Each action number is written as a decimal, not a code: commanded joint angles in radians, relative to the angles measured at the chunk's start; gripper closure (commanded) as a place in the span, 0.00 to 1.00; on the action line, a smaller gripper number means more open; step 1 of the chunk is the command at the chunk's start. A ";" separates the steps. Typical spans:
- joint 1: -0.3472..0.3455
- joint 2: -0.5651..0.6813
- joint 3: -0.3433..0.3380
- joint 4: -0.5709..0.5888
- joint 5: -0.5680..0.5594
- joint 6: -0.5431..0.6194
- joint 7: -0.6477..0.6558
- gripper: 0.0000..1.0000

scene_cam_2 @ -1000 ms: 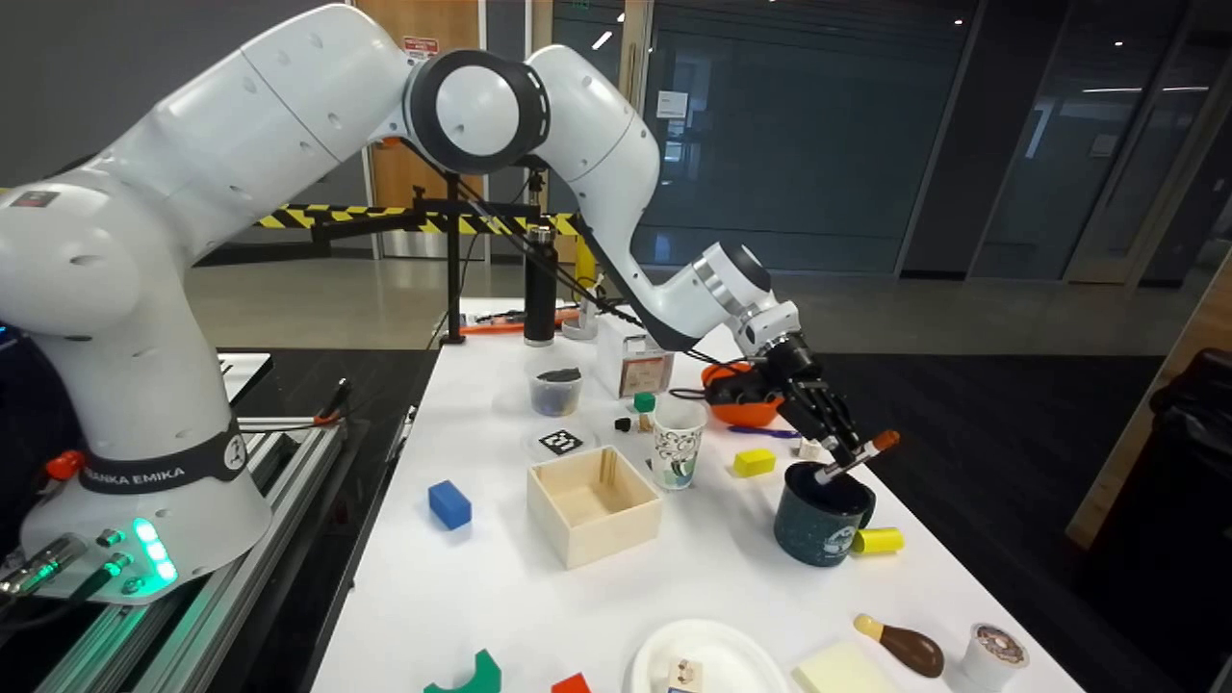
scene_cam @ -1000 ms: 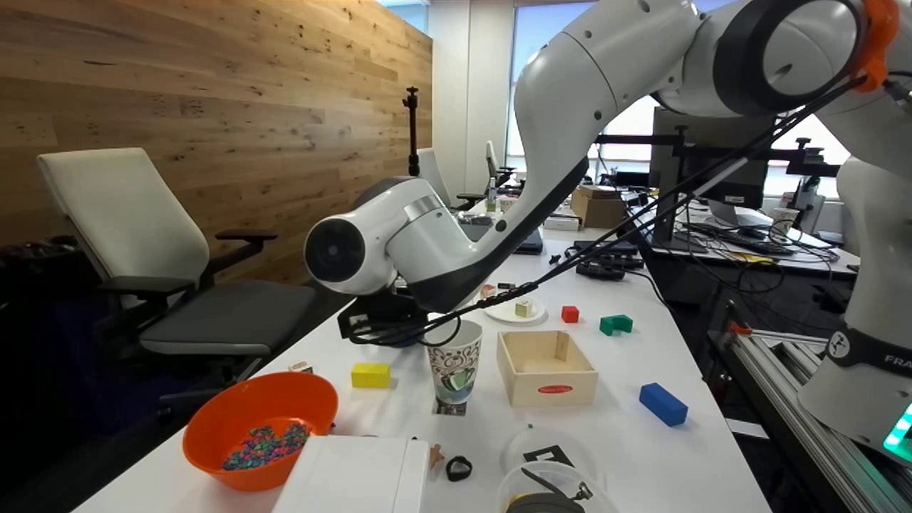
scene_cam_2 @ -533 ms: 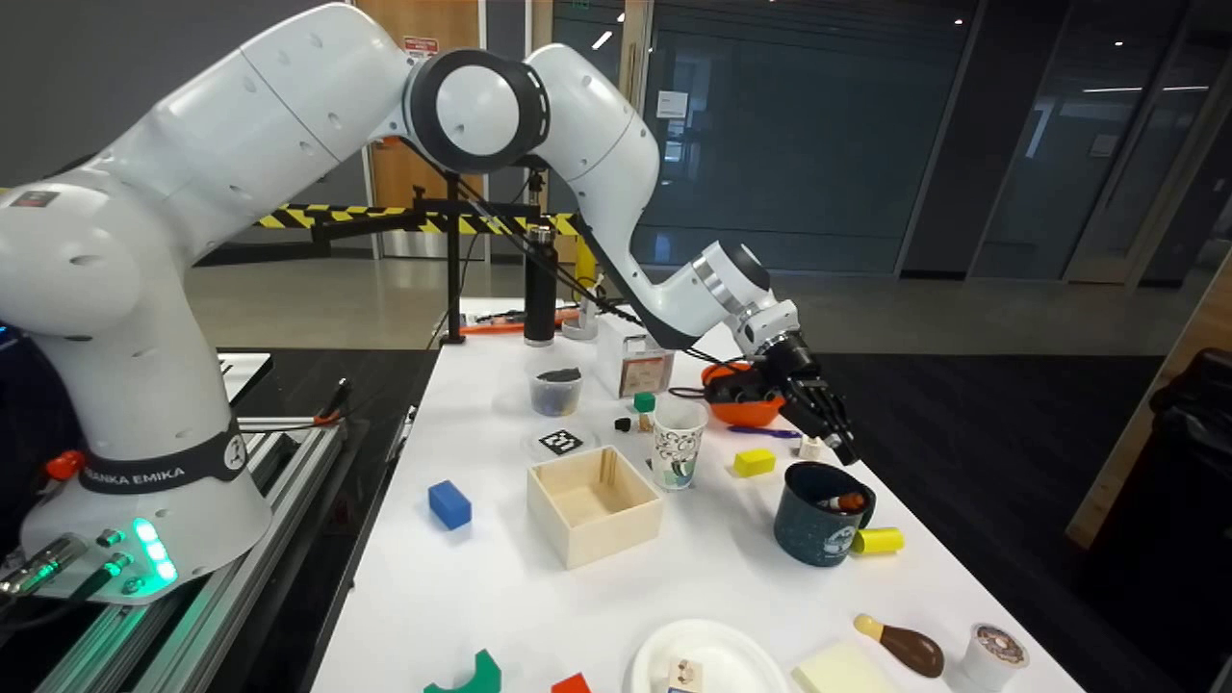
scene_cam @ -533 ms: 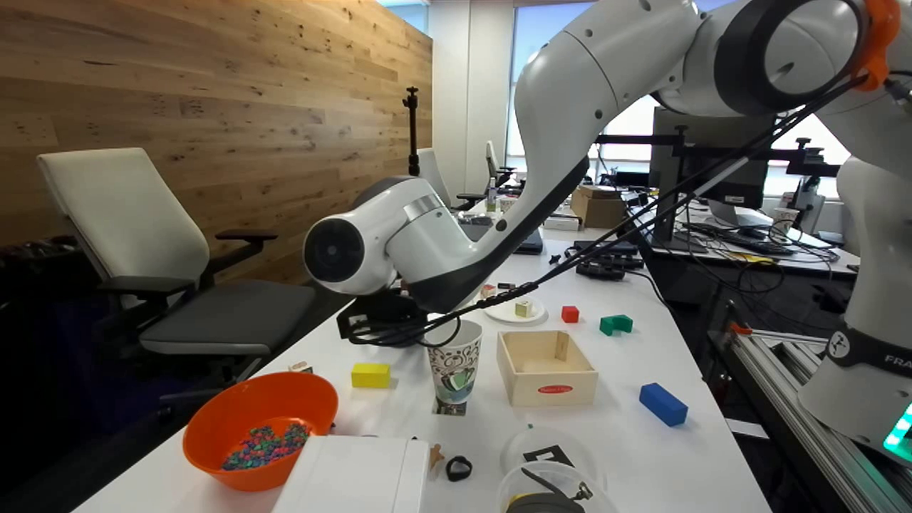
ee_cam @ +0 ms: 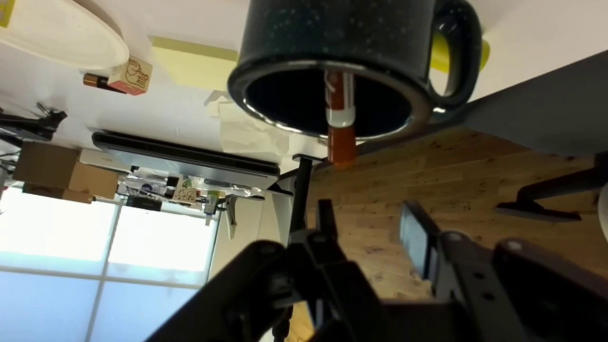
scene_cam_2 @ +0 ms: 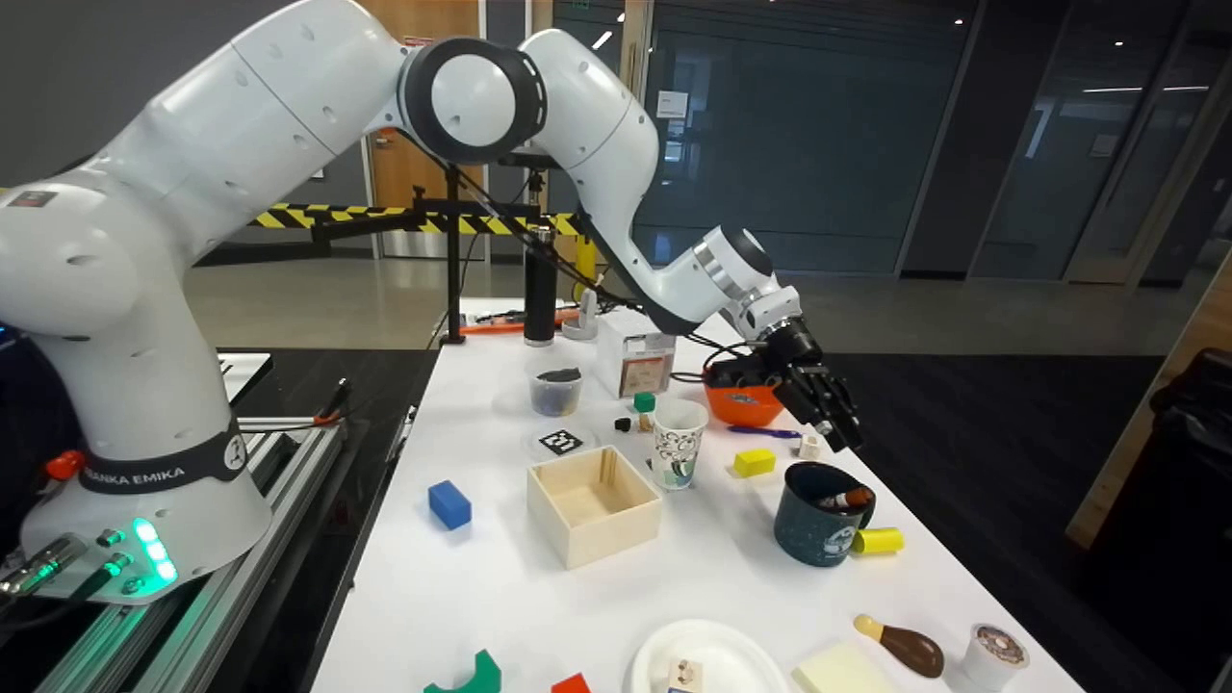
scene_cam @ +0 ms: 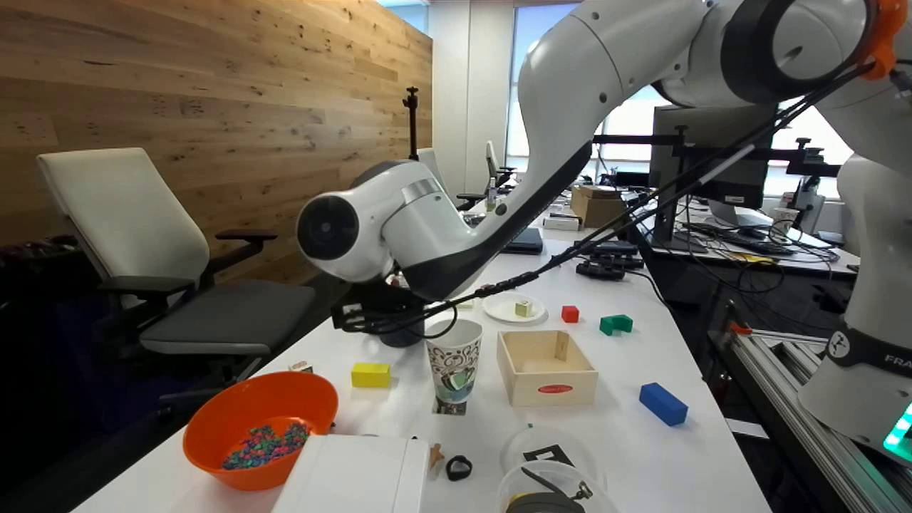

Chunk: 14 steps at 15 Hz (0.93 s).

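Plainly, the gripper (ee_cam: 368,216) has its fingers (ee_cam: 418,237) parted, air between them — near twelve o'clock from the speckled dark mug (scene_cam_2: 807,527) in an exterior view. The red-capped marker (ee_cam: 341,118) leans inside that mug, cap past the rim. From the mug there, a yellow cylinder (scene_cam_2: 880,541) lies just beside at four o'clock — a yellow rectangular block (scene_cam_2: 754,463) at ten.

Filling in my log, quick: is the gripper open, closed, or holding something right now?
Gripper: open, fingers apart, holding nothing; the marker is in the mug.
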 commanded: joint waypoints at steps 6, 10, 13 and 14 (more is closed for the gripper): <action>-0.118 -0.256 0.099 -0.147 0.252 0.064 -0.384 0.00; -0.137 -0.343 0.103 -0.240 0.365 0.060 -0.594 0.00; -0.142 -0.402 0.102 -0.323 0.425 0.084 -0.741 0.00; -0.141 -0.412 0.093 -0.328 0.444 0.085 -0.758 0.00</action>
